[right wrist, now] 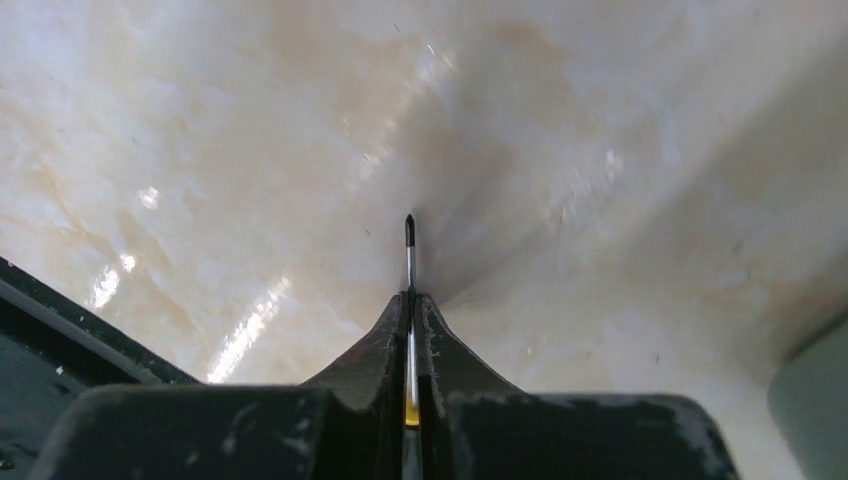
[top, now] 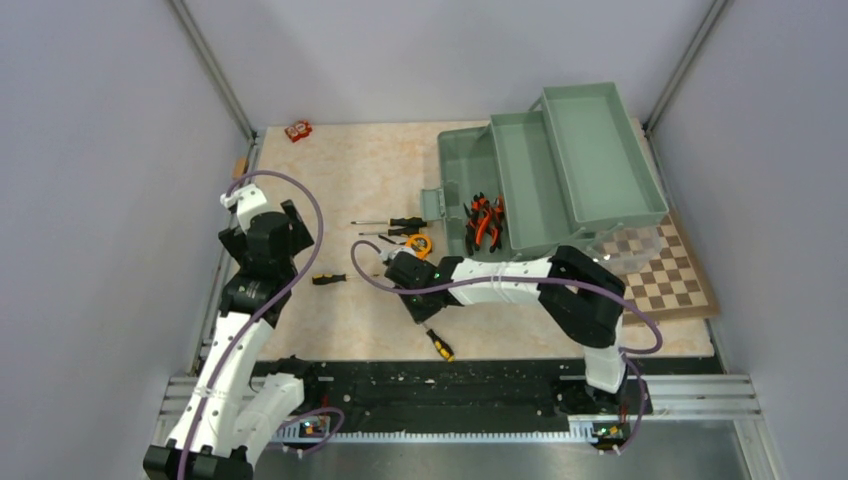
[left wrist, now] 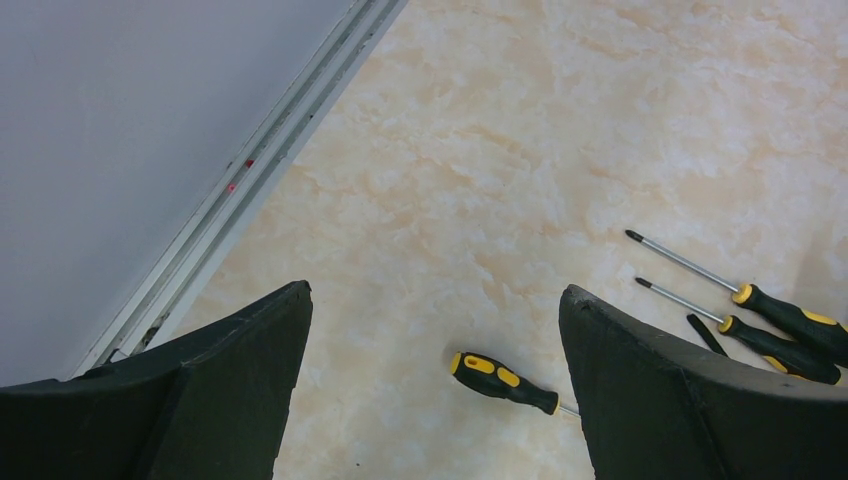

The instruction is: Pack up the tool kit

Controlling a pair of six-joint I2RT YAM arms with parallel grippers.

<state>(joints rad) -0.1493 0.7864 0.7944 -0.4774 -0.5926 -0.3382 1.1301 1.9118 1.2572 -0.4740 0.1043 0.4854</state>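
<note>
**Right claw clenched on a screwdriver shaft, left claw released over the bench**

Right wrist view only: right claw [right wrist: 410,300] is clamped shut on the thin metal shaft of the clamped screwdriver [right wrist: 409,255]. The dark tip sticks out past the fingertips, above the marble bench [right wrist: 200,120]. The top view hides this grip under the right arm [top: 500,277].

Left wrist view only: left claw [left wrist: 435,289] is spread wide with nothing between the fingers, hovering above bare bench near the wall rail.

Top view, clock directions from bench centre:
- toolbox [top: 590,150], 1 count: sage green, open, trays stepped out, at 1–2 o'clock.
- pliers [top: 483,222]: orange-black bunch inside the toolbox's left end. Exact count is unclear, at least two.
- Screwdrivers, 4 visible:
  - far screwdriver [top: 395,222] and second screwdriver [top: 392,233] lie side by side near centre.
  - lone screwdriver [top: 328,279] is at 8 o'clock, near the left arm.
  - near screwdriver [top: 439,345] is at 6 o'clock, just by the right wrist. This is the clamped one.
- small orange round item [top: 420,243], 1 count: just beside the screwdriver pair, at the toolbox side.
- red-orange block [top: 297,130], 1 count: far corner, 11 o'clock.
- chessboard [top: 670,275], 1 count: 3 o'clock, touching the toolbox.

Left wrist view shows three screwdrivers, right wrist view one.
</note>
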